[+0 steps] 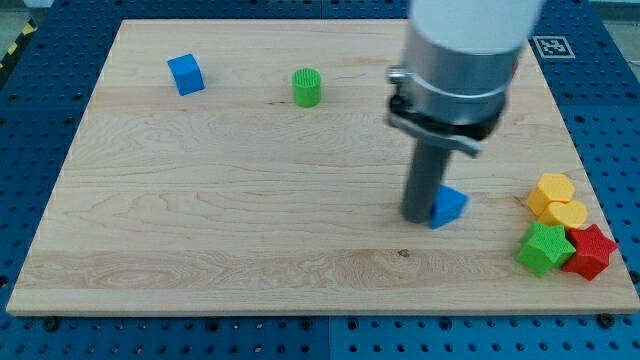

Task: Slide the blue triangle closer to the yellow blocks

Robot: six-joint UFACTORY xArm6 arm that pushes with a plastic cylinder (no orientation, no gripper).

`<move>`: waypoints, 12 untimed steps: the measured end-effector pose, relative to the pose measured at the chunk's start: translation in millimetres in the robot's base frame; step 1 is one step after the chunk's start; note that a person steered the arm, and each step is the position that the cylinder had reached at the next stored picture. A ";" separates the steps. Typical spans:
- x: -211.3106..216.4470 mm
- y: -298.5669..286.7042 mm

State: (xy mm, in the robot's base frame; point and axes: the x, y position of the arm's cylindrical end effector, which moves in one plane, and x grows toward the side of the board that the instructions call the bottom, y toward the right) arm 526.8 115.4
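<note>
Mid-push on the wooden desk (200, 250). My tip (417, 218) down on the surface, touching the view's left side of the blue triangle (449, 206), rod rising into the bulky arm body above. No hand on this rig, only the rod, so nothing to report as wide, narrow or holding. Blue triangle right of centre, near the two yellow blocks (557, 200) but apart from them, bare wood between. Yellow pair huddled at the view's right edge, touching each other, with a green star-like block (543, 248) and a red star-like block (589, 251) just below them. Far off and not involved: blue cube (185, 74) at the view's upper left, green cylinder (307, 87) near the top centre. Judged step: closing the gap, most of the travel seemingly covered. Next move calls for a short push toward the view's right, tip kept squarely behind the triangle to avoid spinning it off line, stopping short of disturbing the yellow pair.
</note>
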 end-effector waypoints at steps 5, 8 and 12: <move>-32.7 30.0; -10.4 54.5; -39.2 67.2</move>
State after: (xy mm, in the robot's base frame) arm 487.6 182.6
